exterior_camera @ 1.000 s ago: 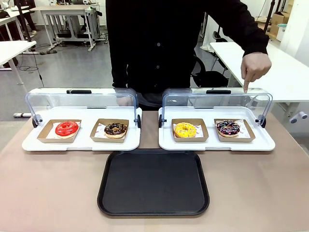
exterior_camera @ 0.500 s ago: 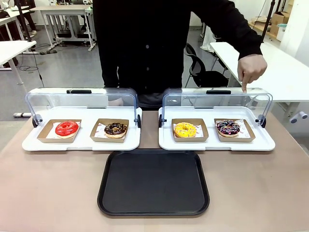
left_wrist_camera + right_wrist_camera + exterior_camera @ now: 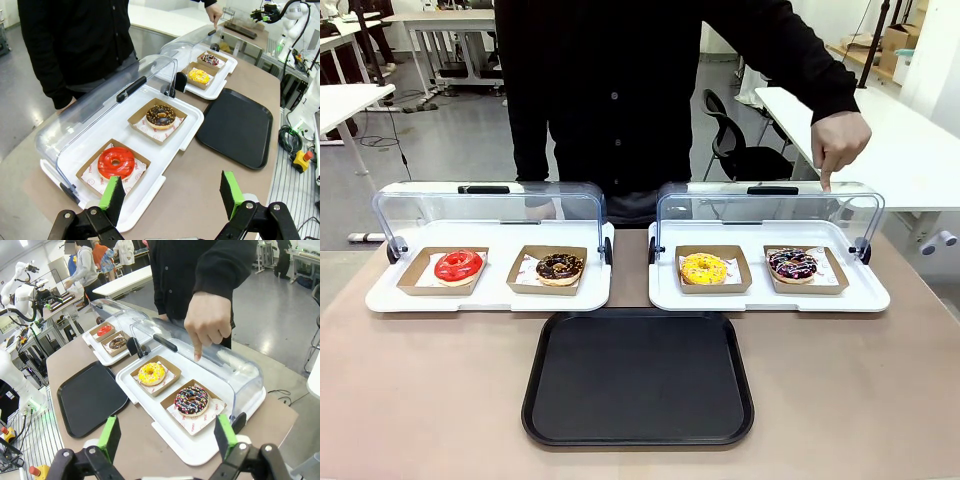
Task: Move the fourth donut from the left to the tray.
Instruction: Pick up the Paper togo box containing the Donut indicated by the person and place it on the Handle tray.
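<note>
Right wrist view is showing my right gripper [image 3: 167,436] hovering over the table, green pads [image 3: 110,437] spread wide, gripping nothing; my left gripper [image 3: 171,190] is gaping empty too. The chocolate-iced ring donut with pink and white sprinkles [image 3: 191,401] is sitting in its brown cardboard holder [image 3: 215,412] on a white display tray [image 3: 167,420], beneath a person's pointing hand [image 3: 207,320], apart from the flat black plastic tray [image 3: 90,395].

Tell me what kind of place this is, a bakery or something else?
Probably a lab or workshop staged as a donut counter, not a shop: donuts sit in display trays, with white work tables and an office chair behind the person.
</note>
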Robot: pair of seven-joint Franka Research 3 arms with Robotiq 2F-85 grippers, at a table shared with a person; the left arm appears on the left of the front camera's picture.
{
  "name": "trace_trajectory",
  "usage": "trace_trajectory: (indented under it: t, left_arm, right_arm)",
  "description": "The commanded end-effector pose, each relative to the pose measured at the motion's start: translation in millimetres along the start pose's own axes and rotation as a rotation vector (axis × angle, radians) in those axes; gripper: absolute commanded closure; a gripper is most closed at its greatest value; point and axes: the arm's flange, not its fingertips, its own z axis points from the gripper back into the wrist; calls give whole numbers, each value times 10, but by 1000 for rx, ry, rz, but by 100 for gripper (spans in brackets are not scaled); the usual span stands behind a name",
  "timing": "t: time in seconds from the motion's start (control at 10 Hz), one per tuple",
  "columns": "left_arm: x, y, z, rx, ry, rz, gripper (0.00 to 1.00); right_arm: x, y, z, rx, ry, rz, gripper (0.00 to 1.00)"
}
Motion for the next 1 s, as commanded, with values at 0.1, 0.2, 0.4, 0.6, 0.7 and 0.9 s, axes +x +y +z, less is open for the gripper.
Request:
trace_trajectory:
  t: [0.1,0.2,0.4,0.6,0.7,0.9]
  left_arm:
    - [10,21,4,-3,-25,-22,0]
    - [10,21,4,-3,-25,-22,0]
    - [10,21,4,-3,-25,-22,0]
    - [10,21,4,-3,-25,-22,0]
    - [10,21,4,-3,-25,-22,0]
    - [10,21,4,-3,-25,-22,0]
  right_arm:
    - [16,-8,-14,1,-33,27,0]
    - [16,-8,-14,1,-33,27,0]
    - [0,0,0,0,0,0,0]
    - [169,143,-148,28,31,72,0]
    - [268,224,-213,37,55,110,0]
    - [402,417,-434,48,165,233,0]
